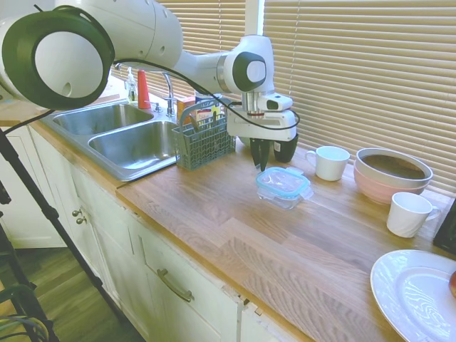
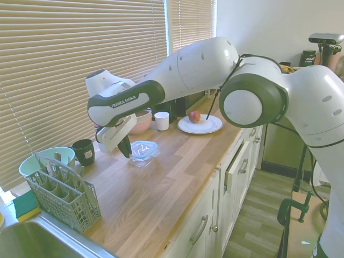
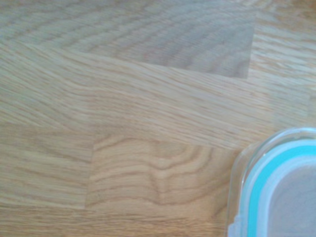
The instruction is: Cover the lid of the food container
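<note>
The food container (image 1: 281,194) is a small clear tub on the wooden counter, with the lid (image 1: 284,179) lying on top of it, teal rim up. Both also show in the second exterior view, the container (image 2: 143,155) under the lid (image 2: 144,147). My gripper (image 1: 272,158) hangs just behind and slightly left of the tub, fingers pointing down, closed and holding nothing. From the other side the gripper (image 2: 124,147) is right beside the tub's edge. A corner of the lid (image 3: 276,187) shows in the wrist view over bare wood.
A teal cutlery basket (image 1: 203,141) and the double sink (image 1: 132,146) lie to the left. A white mug (image 1: 329,162), stacked bowls (image 1: 392,174), another white mug (image 1: 410,214) and a white plate (image 1: 417,296) stand to the right. A dark mug (image 2: 83,151) stands near the blinds.
</note>
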Robot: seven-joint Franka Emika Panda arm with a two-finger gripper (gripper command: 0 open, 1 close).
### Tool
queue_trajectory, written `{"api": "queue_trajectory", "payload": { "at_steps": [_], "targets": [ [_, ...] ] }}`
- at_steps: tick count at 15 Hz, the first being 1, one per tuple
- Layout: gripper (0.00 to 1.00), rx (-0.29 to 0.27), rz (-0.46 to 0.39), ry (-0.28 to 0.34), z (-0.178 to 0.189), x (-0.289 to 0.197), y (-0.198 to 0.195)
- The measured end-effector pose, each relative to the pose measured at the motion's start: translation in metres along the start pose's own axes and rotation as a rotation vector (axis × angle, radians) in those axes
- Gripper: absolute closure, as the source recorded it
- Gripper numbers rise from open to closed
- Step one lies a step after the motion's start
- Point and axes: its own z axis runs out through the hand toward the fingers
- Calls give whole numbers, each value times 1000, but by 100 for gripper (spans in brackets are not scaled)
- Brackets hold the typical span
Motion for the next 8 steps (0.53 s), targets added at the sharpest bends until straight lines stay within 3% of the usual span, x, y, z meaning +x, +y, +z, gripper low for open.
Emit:
{"api": "queue_trajectory", "payload": {
  "at_steps": [8],
  "targets": [
    [0, 48, 10, 47, -8, 5, 6]
  ]
}}
